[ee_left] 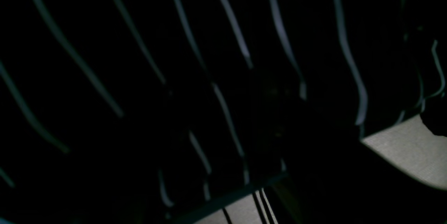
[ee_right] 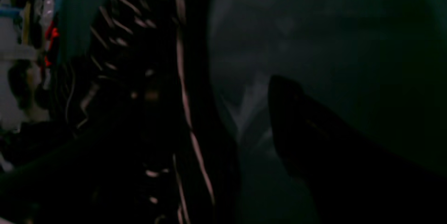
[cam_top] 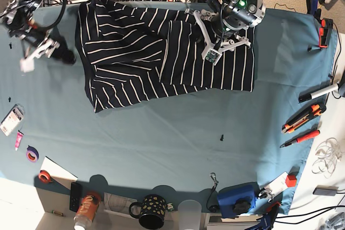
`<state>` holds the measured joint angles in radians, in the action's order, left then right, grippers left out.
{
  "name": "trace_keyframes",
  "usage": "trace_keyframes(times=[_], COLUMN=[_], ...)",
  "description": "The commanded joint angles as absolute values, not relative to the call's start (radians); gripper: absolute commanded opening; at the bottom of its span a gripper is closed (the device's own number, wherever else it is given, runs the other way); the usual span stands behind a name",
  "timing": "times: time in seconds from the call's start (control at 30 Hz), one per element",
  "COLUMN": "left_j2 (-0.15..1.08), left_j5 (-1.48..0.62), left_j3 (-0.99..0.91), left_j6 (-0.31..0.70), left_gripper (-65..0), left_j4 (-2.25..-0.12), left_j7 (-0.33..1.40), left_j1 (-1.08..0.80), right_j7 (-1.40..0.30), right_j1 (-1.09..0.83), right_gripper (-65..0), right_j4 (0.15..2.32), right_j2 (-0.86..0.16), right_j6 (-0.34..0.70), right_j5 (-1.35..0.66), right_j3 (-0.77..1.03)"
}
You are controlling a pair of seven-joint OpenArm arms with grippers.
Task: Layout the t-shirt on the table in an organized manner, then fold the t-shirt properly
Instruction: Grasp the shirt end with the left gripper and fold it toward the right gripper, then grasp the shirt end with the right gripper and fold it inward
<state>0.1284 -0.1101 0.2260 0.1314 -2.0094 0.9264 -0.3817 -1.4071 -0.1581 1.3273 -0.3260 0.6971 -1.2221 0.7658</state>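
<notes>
The t-shirt (cam_top: 135,52), dark with thin white stripes, lies along the far side of the teal table (cam_top: 161,149). It is rumpled, and a flap is folded over near its middle. My left gripper (cam_top: 215,44) hovers over the shirt's right half with its white fingers spread apart. The striped fabric (ee_left: 209,60) fills the left wrist view, too dark to show any pinch. My right gripper (cam_top: 43,52) hangs open over bare table, left of the shirt and apart from it. In the right wrist view one dark finger (ee_right: 300,129) stands beside the shirt's edge (ee_right: 181,77).
Along the right edge lie markers (cam_top: 318,92), an orange knife (cam_top: 302,117) and a red screwdriver (cam_top: 299,138). Tape rolls (cam_top: 32,154) are at the left. A mug (cam_top: 151,211), a can (cam_top: 86,214) and a blue box (cam_top: 237,197) line the near edge. A black piece lies on the bare table.
</notes>
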Motion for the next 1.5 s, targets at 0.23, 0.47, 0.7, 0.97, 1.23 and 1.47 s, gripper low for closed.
trace_keyframes(times=[0.23,0.47,0.7,0.97,1.23,1.47], left_j2=[0.128,0.128,0.128,0.128,0.128,0.128], left_j5=[-0.120,-0.120,-0.105,-0.106,-0.188,-0.188], left_j3=[0.227,0.227,0.227,0.227,0.227,0.227], left_j6=[0.140,0.140,0.140,0.139,0.140,0.140], left_gripper=[-37.3,-37.3,-37.3,-37.3,-37.3,-37.3], left_j4=[-2.027,-2.027,-2.027,-2.027,-2.092,-2.161], left_j7=[0.918,0.919,0.916,0.916,0.916,0.916], left_j1=[-0.380,-0.380,-0.379,-0.379,-0.379,-0.380], right_j7=[-1.396,-1.396,-1.396,-1.396,-1.396,-1.396], right_j1=[-0.150,-0.149,-0.149,-0.149,-0.149,-0.149], right_gripper=[-26.7,-26.7,-26.7,-26.7,-26.8,-26.8], right_j4=[1.265,1.265,1.265,1.296,1.345,1.380], right_j2=[-0.346,-0.347,-0.346,-0.340,-0.291,-0.226], right_j6=[0.698,0.698,0.698,0.698,0.698,0.698], right_j5=[-1.394,-1.411,-1.451,-1.437,-1.383,-1.270], right_j3=[0.670,0.484,0.408,0.351,0.350,0.345])
